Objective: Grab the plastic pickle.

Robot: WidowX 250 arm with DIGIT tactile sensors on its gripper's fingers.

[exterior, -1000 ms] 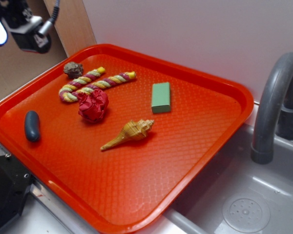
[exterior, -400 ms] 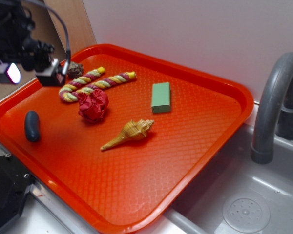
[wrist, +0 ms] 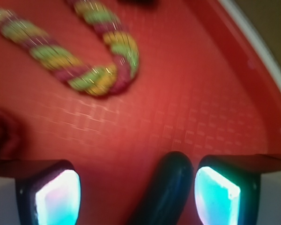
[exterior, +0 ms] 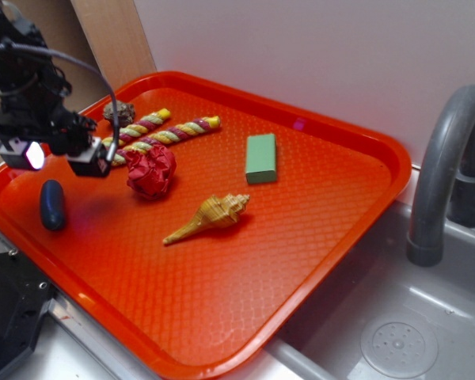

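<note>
The plastic pickle point(exterior: 52, 204) is a dark blue-grey oblong lying near the left edge of the orange tray point(exterior: 245, 261). My gripper point(exterior: 62, 158) hangs open just above and behind it, fingers spread. In the wrist view the pickle point(wrist: 166, 190) lies between the two glowing pads, close to the right pad point(wrist: 216, 196) and well apart from the left one. Nothing is held.
On the tray lie a striped twisted rope point(exterior: 154, 134), a red crumpled ball point(exterior: 150, 170), a brownish lumpy ball point(exterior: 120, 111), a green block point(exterior: 261, 157) and a tan shell point(exterior: 210, 216). A grey faucet point(exterior: 451, 158) and sink point(exterior: 396, 332) are at the right.
The gripper has come down from the top left corner toward the tray and now hangs just above the pickle. The objects on the tray have not moved.
</note>
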